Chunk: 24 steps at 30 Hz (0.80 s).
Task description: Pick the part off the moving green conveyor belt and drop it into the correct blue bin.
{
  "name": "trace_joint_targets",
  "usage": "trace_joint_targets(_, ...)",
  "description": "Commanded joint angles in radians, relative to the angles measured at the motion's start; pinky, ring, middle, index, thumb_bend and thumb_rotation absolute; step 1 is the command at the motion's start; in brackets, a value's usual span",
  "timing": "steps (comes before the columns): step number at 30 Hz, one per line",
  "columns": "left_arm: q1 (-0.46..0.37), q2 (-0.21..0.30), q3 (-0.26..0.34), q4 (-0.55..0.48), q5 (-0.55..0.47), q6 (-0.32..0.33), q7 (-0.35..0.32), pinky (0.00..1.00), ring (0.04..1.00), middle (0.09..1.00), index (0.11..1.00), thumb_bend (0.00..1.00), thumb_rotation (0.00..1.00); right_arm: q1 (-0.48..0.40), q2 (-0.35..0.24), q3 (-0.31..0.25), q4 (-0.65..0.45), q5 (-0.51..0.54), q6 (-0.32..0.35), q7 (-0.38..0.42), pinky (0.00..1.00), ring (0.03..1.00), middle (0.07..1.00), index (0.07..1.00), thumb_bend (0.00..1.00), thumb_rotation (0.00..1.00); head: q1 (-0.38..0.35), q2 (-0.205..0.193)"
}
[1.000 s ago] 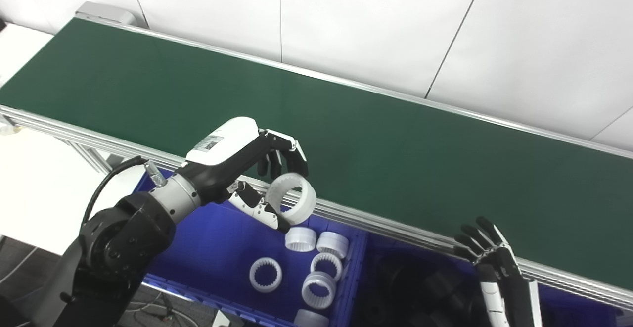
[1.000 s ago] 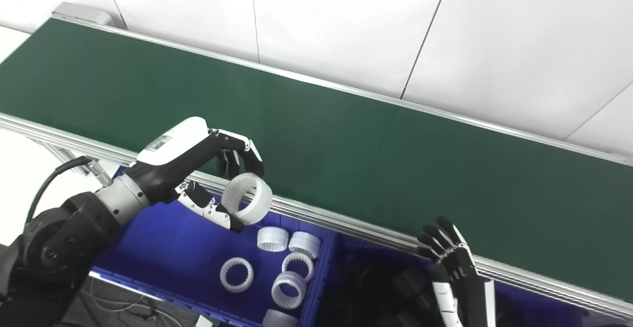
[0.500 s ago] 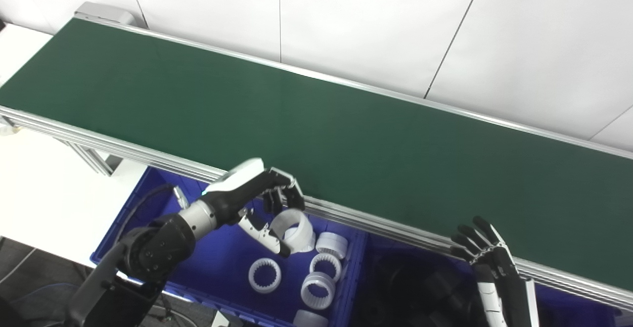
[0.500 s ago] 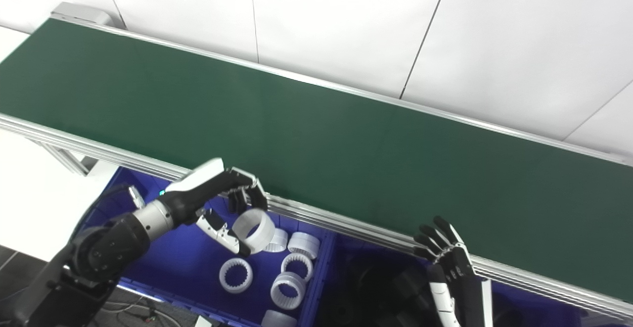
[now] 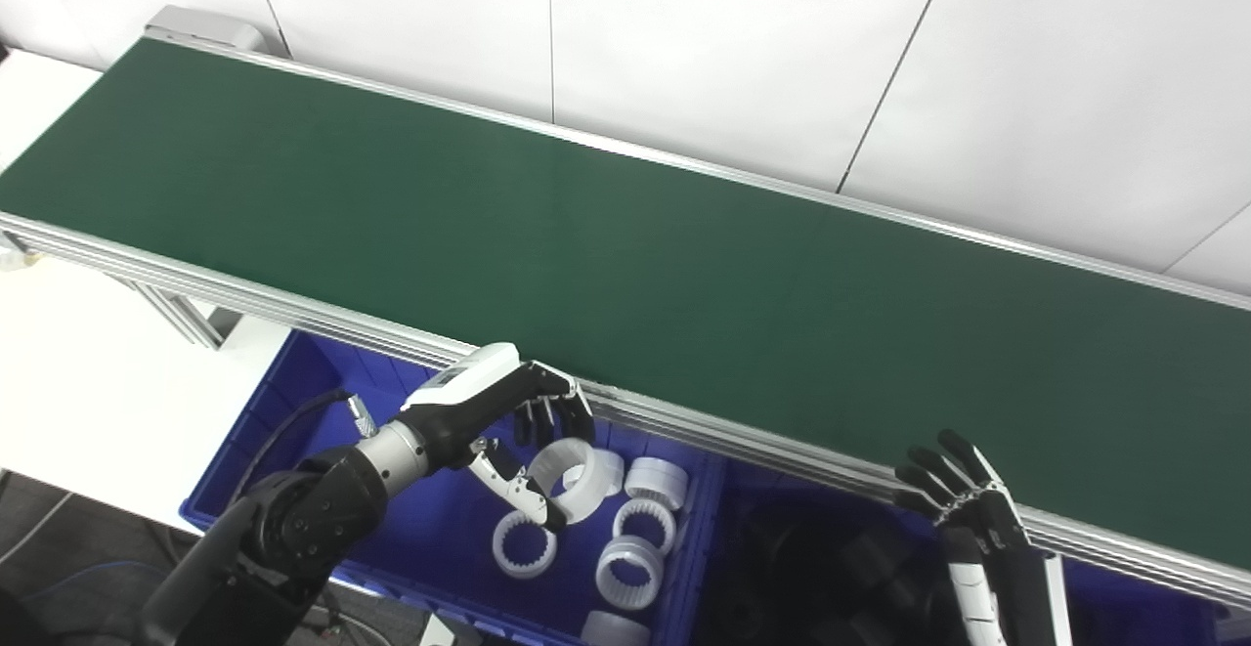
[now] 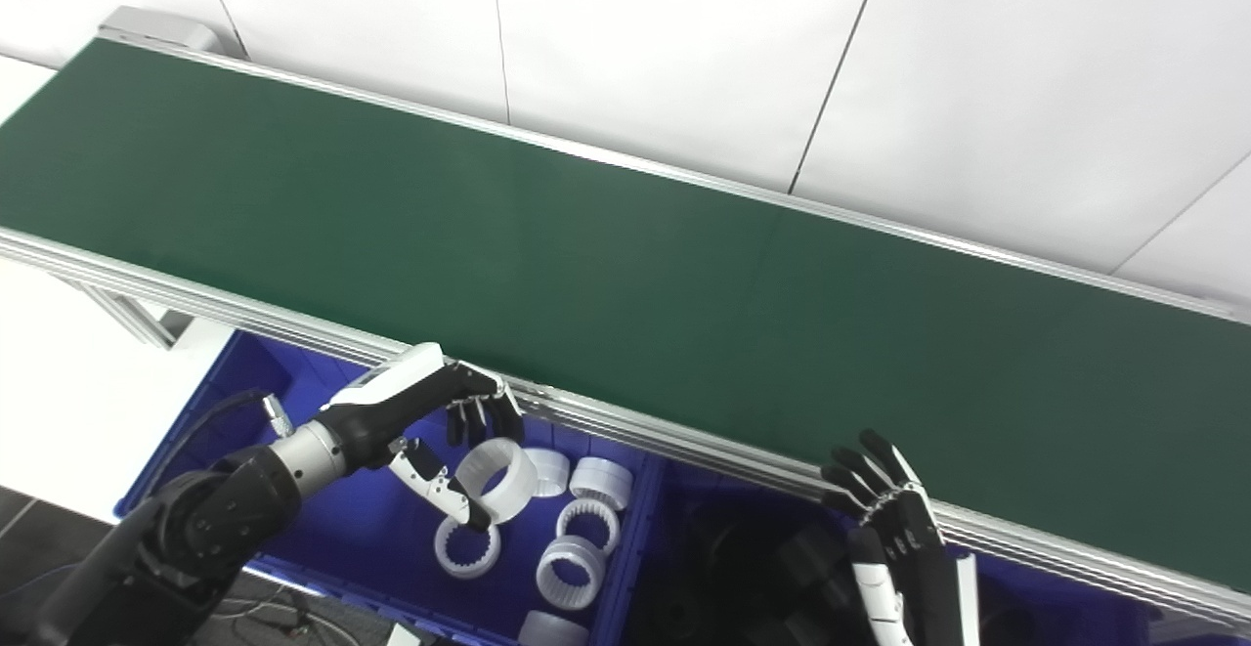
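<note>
My left hand [image 5: 508, 423] is shut on a white toothed ring [image 5: 567, 465], pinched between thumb and fingers. It holds the ring low inside the left blue bin [image 5: 293, 402], just above several white rings [image 5: 625, 553] lying on the bin floor. The green conveyor belt [image 5: 625, 245] carries no part in view. My right hand [image 5: 963, 504] is open and empty, fingers spread, at the belt's front rail on the right, above the right blue bin [image 5: 1124, 592].
The right bin holds dark parts [image 5: 850, 558] that are hard to make out. The belt's aluminium front rail [image 5: 743, 451] runs just above both bins. A white wall stands behind the belt, and a white surface [image 5: 68, 372] lies at the left.
My left hand has carried the ring down from the belt's front rail into the left bin. The right hand has stayed put.
</note>
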Motion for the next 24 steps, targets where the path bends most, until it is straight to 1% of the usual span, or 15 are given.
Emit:
trace_joint_targets(1, -0.035, 0.021, -0.010, -0.050, 0.020, 0.001, -0.018, 0.40, 0.431, 0.481, 0.505, 0.48, 0.00, -0.002, 0.001, 0.000, -0.034, 0.004, -0.019, -0.001, 0.67, 0.742, 0.779, 0.853, 0.66, 0.73, -0.001, 0.005)
trace_joint_targets(6, -0.060, 0.044, -0.044, -0.077, 0.045, 0.027, -0.079, 0.44, 0.438, 0.473, 0.500, 0.48, 0.00, 0.002, 0.000, 0.000, -0.044, 0.000, -0.012, -0.003, 0.67, 0.746, 0.784, 0.855, 0.64, 0.74, 0.000, 0.009)
trace_joint_targets(11, -0.073, 0.056, -0.059, -0.099, 0.072, 0.045, -0.115, 0.45, 0.438, 0.467, 0.501, 0.48, 0.00, 0.006, 0.001, 0.000, -0.051, -0.006, -0.007, -0.006, 0.67, 0.748, 0.788, 0.857, 0.65, 0.75, -0.003, 0.011)
trace_joint_targets(14, -0.063, 0.047, -0.052, -0.090, 0.072, 0.019, -0.091, 0.45, 0.436, 0.469, 0.501, 0.48, 0.00, 0.006, 0.001, 0.000, -0.051, -0.017, -0.016, -0.009, 0.67, 0.746, 0.789, 0.857, 0.65, 0.76, -0.009, 0.015)
trace_joint_targets(17, -0.058, 0.045, -0.056, -0.081, 0.078, -0.001, -0.074, 0.44, 0.430, 0.466, 0.504, 0.48, 0.00, 0.008, 0.000, 0.002, -0.059, -0.002, -0.004, -0.005, 0.67, 0.747, 0.789, 0.858, 0.66, 0.75, -0.004, 0.016)
trace_joint_targets(22, -0.064, 0.053, -0.069, -0.083, 0.092, 0.005, -0.091, 0.44, 0.435, 0.470, 0.505, 0.48, 0.00, 0.005, -0.002, 0.003, -0.059, -0.001, -0.007, -0.003, 0.67, 0.744, 0.787, 0.859, 0.66, 0.75, -0.007, 0.018)
trace_joint_targets(24, -0.066, 0.057, -0.071, -0.087, 0.097, 0.009, -0.098, 0.48, 0.457, 0.480, 0.494, 0.50, 0.00, 0.005, -0.002, 0.002, -0.059, -0.002, -0.007, -0.004, 0.66, 0.742, 0.785, 0.858, 0.66, 0.75, -0.008, 0.018)
